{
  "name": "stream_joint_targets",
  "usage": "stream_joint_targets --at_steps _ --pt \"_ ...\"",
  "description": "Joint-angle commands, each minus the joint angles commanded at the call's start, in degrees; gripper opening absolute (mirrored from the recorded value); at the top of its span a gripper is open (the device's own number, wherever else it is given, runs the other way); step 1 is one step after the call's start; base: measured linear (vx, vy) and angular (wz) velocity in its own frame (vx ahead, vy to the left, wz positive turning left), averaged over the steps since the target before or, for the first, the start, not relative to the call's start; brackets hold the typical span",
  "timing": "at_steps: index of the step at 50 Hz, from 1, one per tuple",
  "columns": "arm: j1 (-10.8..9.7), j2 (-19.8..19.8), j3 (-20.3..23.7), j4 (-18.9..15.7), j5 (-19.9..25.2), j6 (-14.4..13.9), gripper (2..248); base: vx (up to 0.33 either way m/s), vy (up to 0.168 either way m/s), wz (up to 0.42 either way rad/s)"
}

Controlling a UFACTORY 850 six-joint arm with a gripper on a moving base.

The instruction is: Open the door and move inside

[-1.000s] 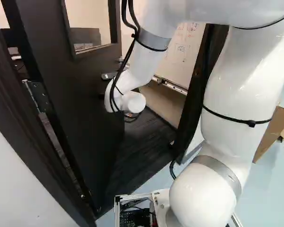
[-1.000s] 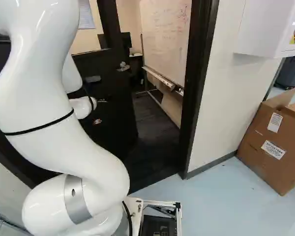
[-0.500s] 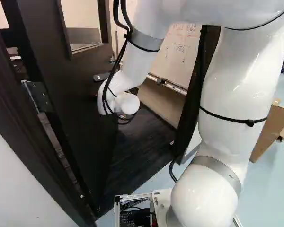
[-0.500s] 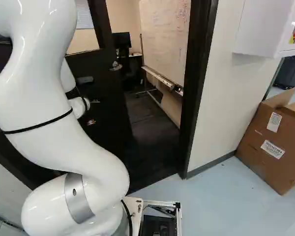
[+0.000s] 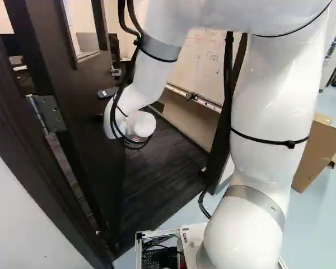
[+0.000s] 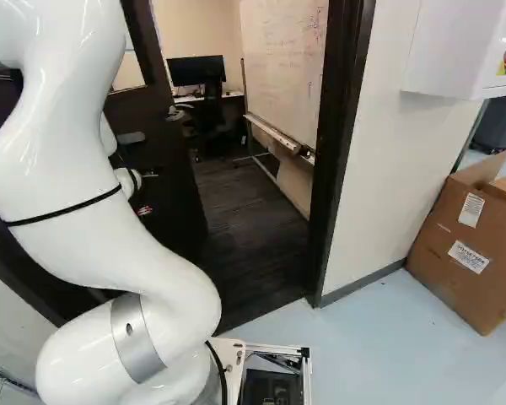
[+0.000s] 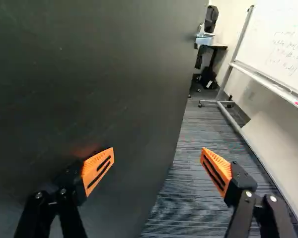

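On the whiteboard [image 7: 280, 44], writing [image 7: 288, 52] is seen; on the box [image 6: 443, 274], labels [image 6: 469, 256]. The door [image 7: 94, 74] is seen just beside one finger [image 7: 98, 169] of the wide-spread claw [image 6: 146, 195].

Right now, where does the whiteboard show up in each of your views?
Left base view: the whiteboard is upper middle, between stretches of my arm.
Right base view: upper middle, just left of the doorframe.
Wrist view: ahead, across the carpet from the door.
Shared landmark: the door.
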Motion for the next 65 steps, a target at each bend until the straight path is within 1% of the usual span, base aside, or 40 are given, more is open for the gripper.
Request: stream_joint_targets --at_steps 12,45,65 --pt "1.6 -1.5 -1.7 0.0 0.0 0.0 247 0.000 0.000 0.000" --pt "4.9 -5.7 -6.7 0.0 0.0 0.0 247 0.000 0.000 0.000" --pt "6.8 -7.9 -9.4 -1.5 0.0 0.0 247 0.000 0.000 0.000"
